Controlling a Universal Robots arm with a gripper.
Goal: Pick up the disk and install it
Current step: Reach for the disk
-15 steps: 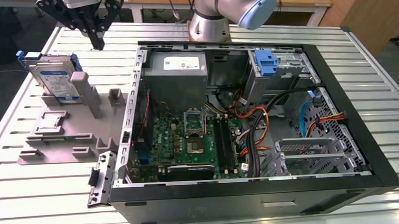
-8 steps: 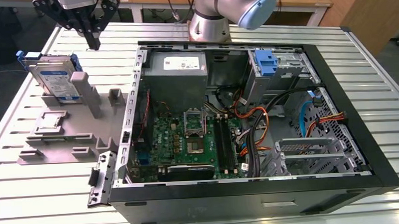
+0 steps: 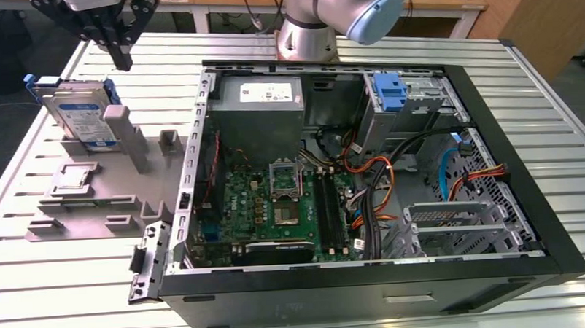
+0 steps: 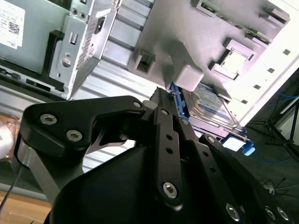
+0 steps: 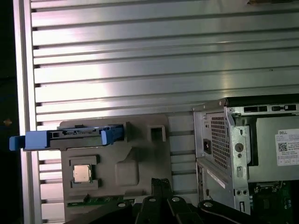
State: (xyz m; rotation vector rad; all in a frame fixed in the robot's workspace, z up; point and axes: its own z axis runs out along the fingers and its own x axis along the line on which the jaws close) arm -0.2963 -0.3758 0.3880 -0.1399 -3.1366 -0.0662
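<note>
Over the slatted metal table (image 3: 63, 289), the jaws hang clenched and empty near the upright disk (image 3: 77, 113).

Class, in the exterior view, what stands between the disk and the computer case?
Two upright posts of the grey holder, in which the disk stands, lie between it and the case. The exterior view shows this.

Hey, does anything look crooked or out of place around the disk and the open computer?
Nothing stands out. The disk stands on edge in its slot of the grey holder, not toppled. The gripper hangs near its top. The computer case lies open beside the holder, its cables loose but inside the walls.
</note>
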